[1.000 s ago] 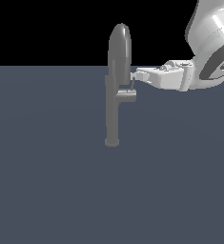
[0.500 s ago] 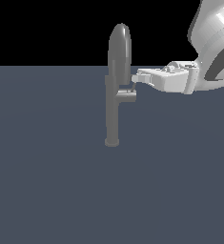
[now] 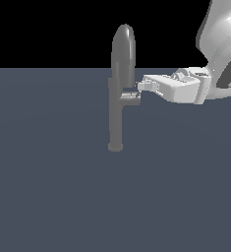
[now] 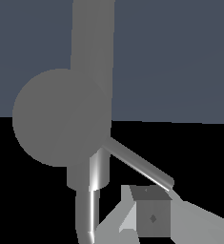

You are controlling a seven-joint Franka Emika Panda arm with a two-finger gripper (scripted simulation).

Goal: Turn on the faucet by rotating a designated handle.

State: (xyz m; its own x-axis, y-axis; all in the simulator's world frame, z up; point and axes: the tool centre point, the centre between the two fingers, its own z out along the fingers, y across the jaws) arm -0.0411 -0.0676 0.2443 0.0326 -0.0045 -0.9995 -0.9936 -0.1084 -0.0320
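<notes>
We see the faucet [image 3: 116, 118] standing upright on the flat grey floor [image 3: 63, 197], a bit toward the exterior view's left of centre, arched spout [image 3: 123, 49] on top. The handle [image 3: 131, 98] juts from the column toward the exterior view's right. The gripper [image 3: 140, 86] reaches in horizontally from that side, tip just above the stub's end, right by it. In the wrist view the thin lever [image 4: 139, 164] runs to a fingertip [image 4: 151, 217], prob. touching. Can't tell whether the claw is spread or pressed together.
</notes>
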